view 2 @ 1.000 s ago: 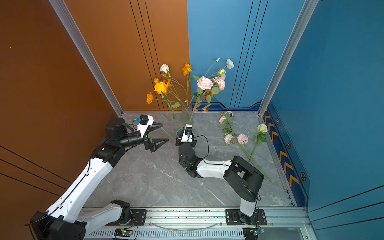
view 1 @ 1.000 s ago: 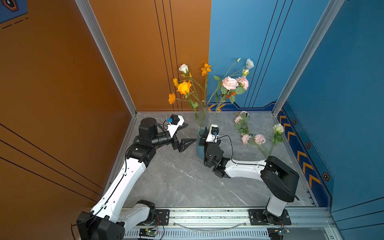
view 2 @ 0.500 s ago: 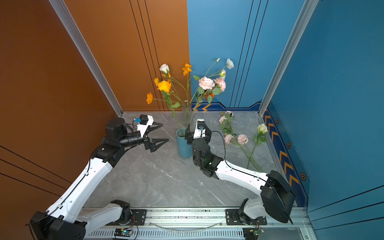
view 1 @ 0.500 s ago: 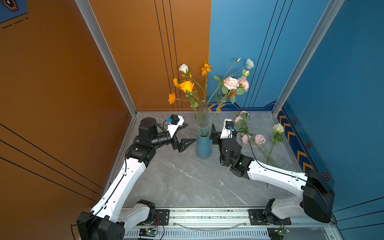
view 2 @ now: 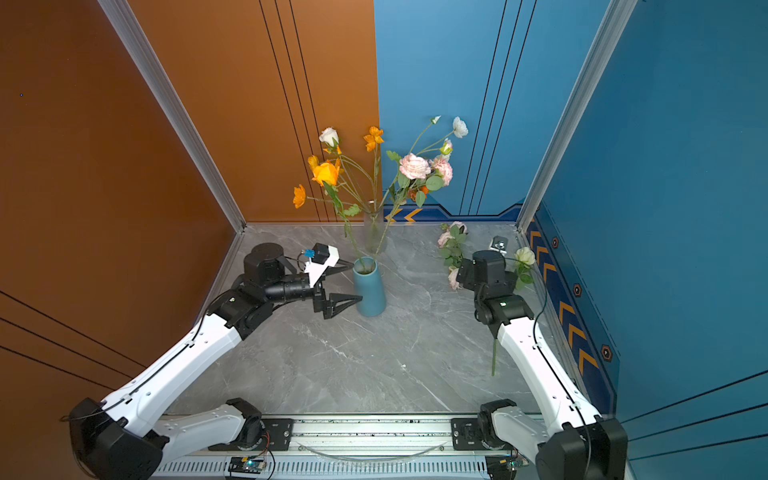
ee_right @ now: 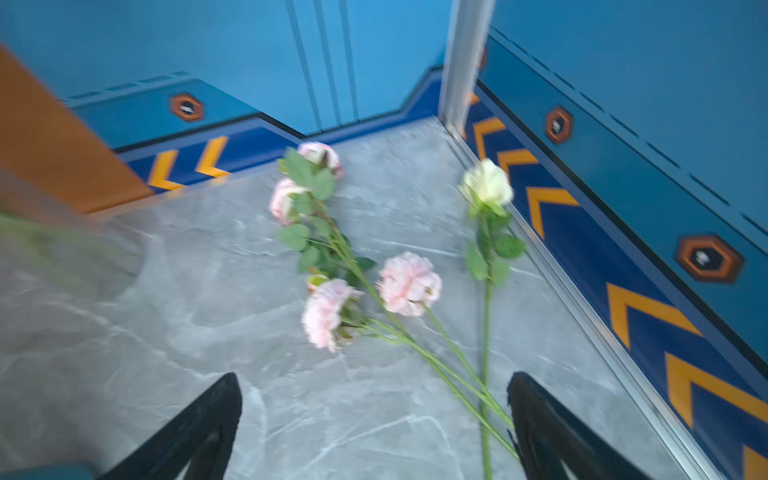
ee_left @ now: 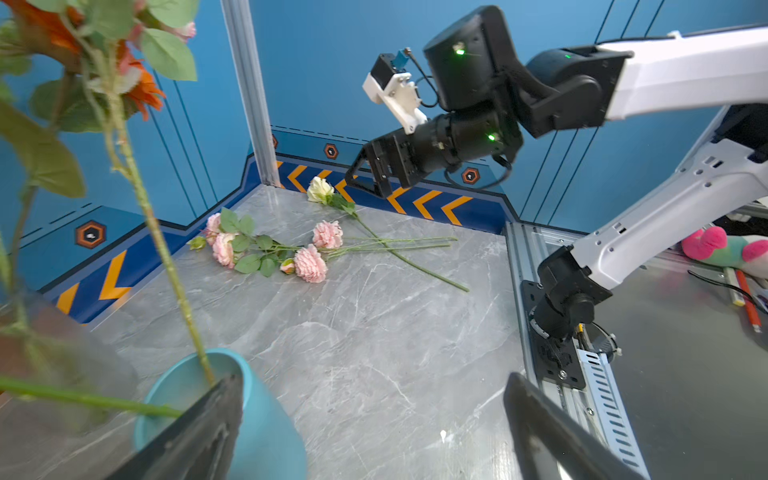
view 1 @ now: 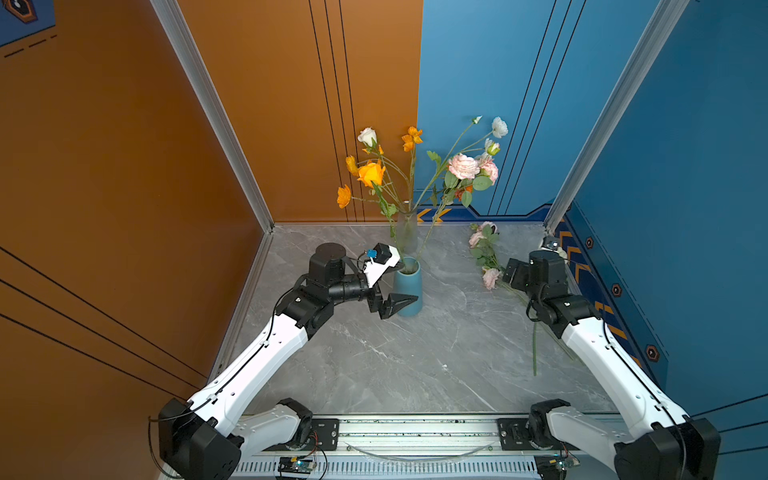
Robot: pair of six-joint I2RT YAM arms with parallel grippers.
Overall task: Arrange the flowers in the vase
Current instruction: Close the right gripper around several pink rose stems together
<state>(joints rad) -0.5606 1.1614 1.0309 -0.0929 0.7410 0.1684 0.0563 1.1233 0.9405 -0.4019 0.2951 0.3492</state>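
Right pincer (ee_right: 372, 378) gapes wide, empty, nearest the loose flowers (view 1: 490, 277) at the worktop's (view 1: 415, 365) two o'clock. Their stems (view 1: 535, 353) run roughly twelve-to-six beneath it.

Grey marble tabletop (view 1: 374, 365), orange wall panel (view 1: 124, 166), blue wall panel (view 1: 685, 166), pink-and-teal plush toy (ee_left: 725, 249) beyond the metal rail (ee_left: 517, 266).

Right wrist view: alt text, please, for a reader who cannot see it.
The open right gripper hangs over the stems of pink flowers and one cream rose lying on the grey marble tabletop. Blue walls with orange chevrons meet in a corner behind; the picture is motion-blurred.
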